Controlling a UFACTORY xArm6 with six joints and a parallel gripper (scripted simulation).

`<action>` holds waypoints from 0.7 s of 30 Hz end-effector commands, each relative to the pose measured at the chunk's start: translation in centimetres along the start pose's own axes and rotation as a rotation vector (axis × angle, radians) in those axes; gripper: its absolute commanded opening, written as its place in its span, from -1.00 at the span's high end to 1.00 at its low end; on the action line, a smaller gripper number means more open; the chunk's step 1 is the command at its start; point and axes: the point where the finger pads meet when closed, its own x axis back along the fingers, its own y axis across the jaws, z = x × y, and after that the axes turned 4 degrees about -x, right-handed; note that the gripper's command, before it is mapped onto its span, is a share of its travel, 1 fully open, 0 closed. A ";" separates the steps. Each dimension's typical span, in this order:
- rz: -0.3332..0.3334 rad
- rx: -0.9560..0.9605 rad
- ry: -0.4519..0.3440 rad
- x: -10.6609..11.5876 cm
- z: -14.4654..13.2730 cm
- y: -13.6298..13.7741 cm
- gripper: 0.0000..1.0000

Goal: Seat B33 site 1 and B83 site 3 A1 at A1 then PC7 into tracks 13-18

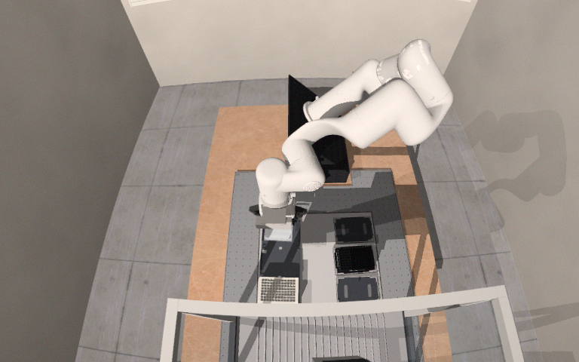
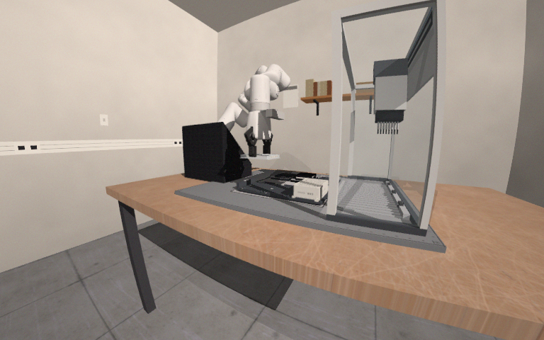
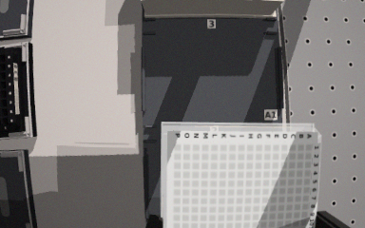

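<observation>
My gripper [image 2: 259,154] [image 3: 240,220] is shut on the white 384-well plate B33 [image 1: 277,234] [image 2: 264,156] [image 3: 242,176]. It holds B33 level, high above the handle-side part of carrier PC7 [image 1: 279,256] [image 3: 209,52]. B33's A1 corner is at its upper right in the wrist view. The beige deep-well block B83 [image 1: 278,289] [image 2: 307,189] sits on site 3, at the rail end of PC7, and looks flat. Site 2 is bare. The dark 96-well plate B38 [image 1: 355,259] [image 3: 7,90] is in nest S2. Site 1 and the handle are mostly hidden.
Empty nests S1 [image 1: 353,229] and S3 [image 1: 357,288] flank B38's nest. The rails [image 1: 317,337] lie beyond PC7 inside the instrument frame [image 1: 341,308] [image 2: 336,120], whose pipetting head [image 2: 389,92] hangs above them. A black box [image 2: 204,152] stands by the arm's base.
</observation>
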 end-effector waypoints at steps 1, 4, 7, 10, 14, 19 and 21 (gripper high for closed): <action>-0.002 -0.133 0.003 0.1 0.1 0.1 1.00; -0.001 -0.233 0.003 0.1 0.1 0.1 1.00; -0.001 -0.333 0.003 0.1 0.1 0.1 1.00; -0.001 -0.400 0.003 0.1 0.1 0.1 1.00; -0.001 -0.500 0.003 0.1 0.1 0.1 1.00; -0.001 -0.666 0.003 0.1 0.1 0.1 1.00; -0.001 -0.733 0.003 0.1 0.1 0.1 1.00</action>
